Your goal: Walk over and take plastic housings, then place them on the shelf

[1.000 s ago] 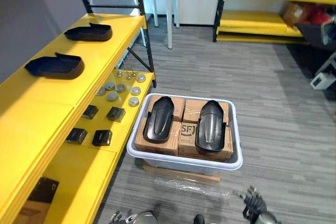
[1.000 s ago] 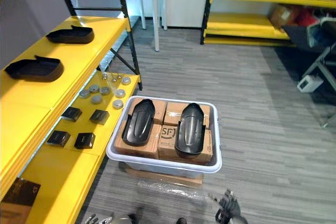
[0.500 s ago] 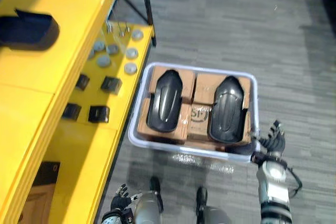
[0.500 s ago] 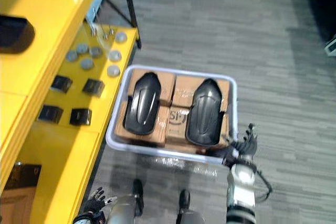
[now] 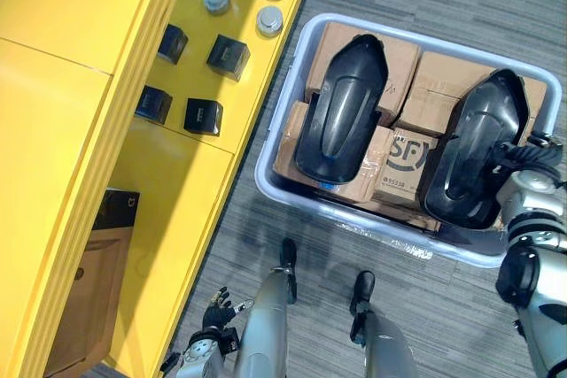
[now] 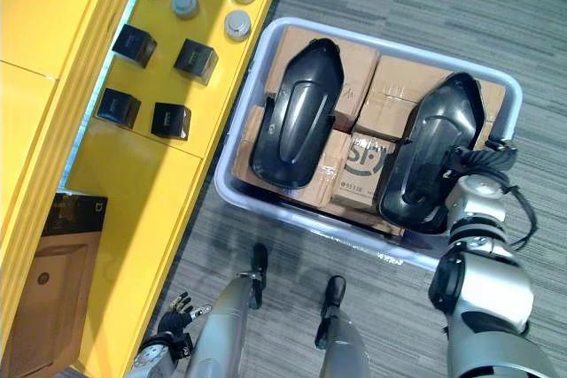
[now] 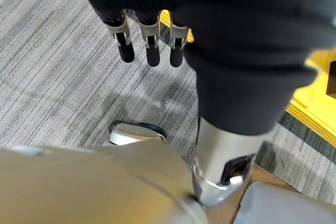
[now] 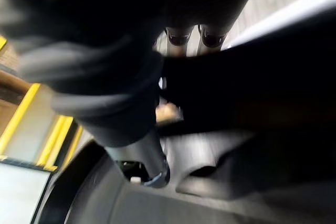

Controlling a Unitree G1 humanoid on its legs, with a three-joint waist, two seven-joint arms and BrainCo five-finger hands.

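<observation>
Two black plastic housings lie on cardboard boxes (image 5: pixel 400 158) inside a pale grey bin (image 5: pixel 283 90) on the carpet. The left housing (image 5: pixel 341 108) lies untouched. My right hand (image 6: pixel 483 158) rests at the right housing (image 5: pixel 469 157), by its right side near the bin's rim; its fingers (image 8: pixel 189 36) curl against the dark shell, closing on it. Down by my side my left hand (image 5: pixel 213 312) hangs open over the carpet, with its fingers (image 7: pixel 149 45) straight and nothing in it.
The yellow shelf (image 5: pixel 71 86) runs along the left, close to the bin. Its lower level carries small black boxes (image 5: pixel 204 117) and several grey round caps (image 5: pixel 270 19), plus a dark flat box (image 5: pixel 115 210) nearer me. Grey carpet surrounds the bin.
The camera has tipped down and come closer, so the bin looks larger. My right hand has moved from beside the bin's near right corner up onto the right housing.
</observation>
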